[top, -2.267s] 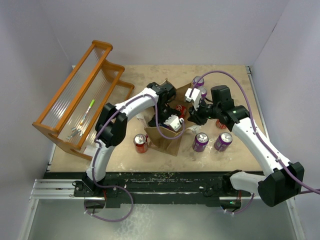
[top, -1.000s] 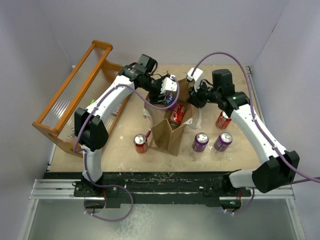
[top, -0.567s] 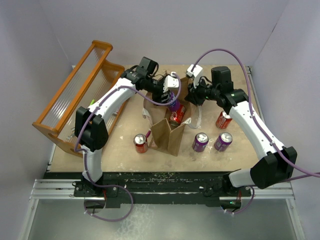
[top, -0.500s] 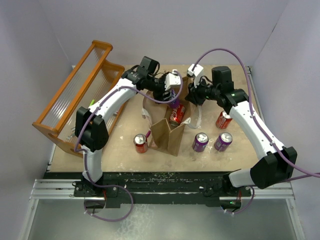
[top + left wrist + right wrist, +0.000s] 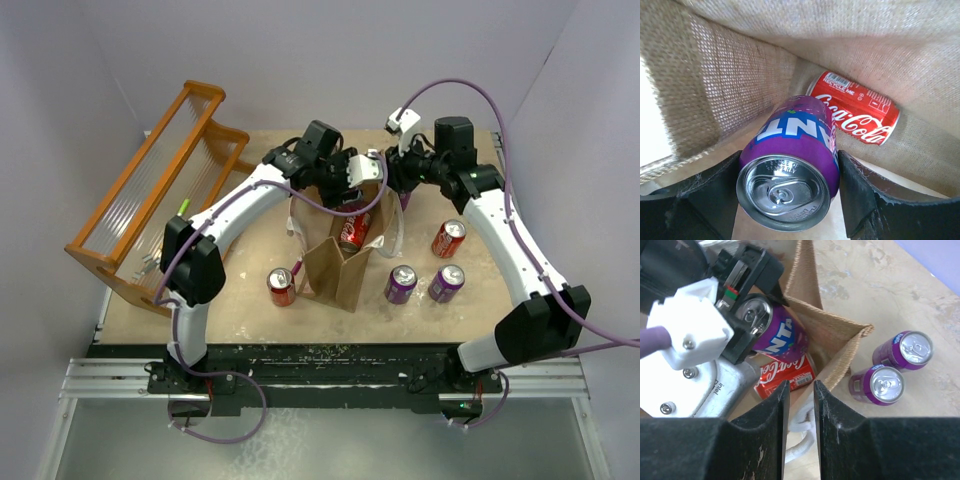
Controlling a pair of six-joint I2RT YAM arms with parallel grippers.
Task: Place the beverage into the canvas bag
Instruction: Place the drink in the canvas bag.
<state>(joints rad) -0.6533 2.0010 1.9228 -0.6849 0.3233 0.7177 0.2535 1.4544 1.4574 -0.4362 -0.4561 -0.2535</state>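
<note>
Change: since half a second before, the left gripper [image 5: 347, 185] had swung further to the right, over the bag's mouth. The right gripper [image 5: 396, 178] had risen toward the far edge. The cans on the table lay where they had been.
Left gripper: its jaws stood wide and were clamped on the purple can [image 5: 790, 167]. One dark finger [image 5: 705, 195] pressed each flank of the can.
Purple can: it was held tilted, its silver top toward the wrist camera. Its body pointed down between the bag's woven walls and had not been let go.
Canvas bag: the canvas bag [image 5: 335, 275] stood upright at mid-table with its mouth open.
Inside the bag: a red cola can [image 5: 855, 115] lay on its side at the bottom, just beyond the purple can.
Right gripper: it was at the bag's far right edge. Its jaws were slightly open and empty, and a white loop handle [image 5: 800, 437] showed beyond them in the narrow gap.
On the table: a near red can [image 5: 282, 286] stood just left of the bag. An inner purple can [image 5: 401, 284] and an outer purple can [image 5: 446, 283] stood side by side to the bag's right. A far red can [image 5: 449, 238] stood beyond those two.
Rack: the orange slatted rack [image 5: 150, 200] stood at the left of the table [image 5: 230, 305], well apart from the bag.
</note>
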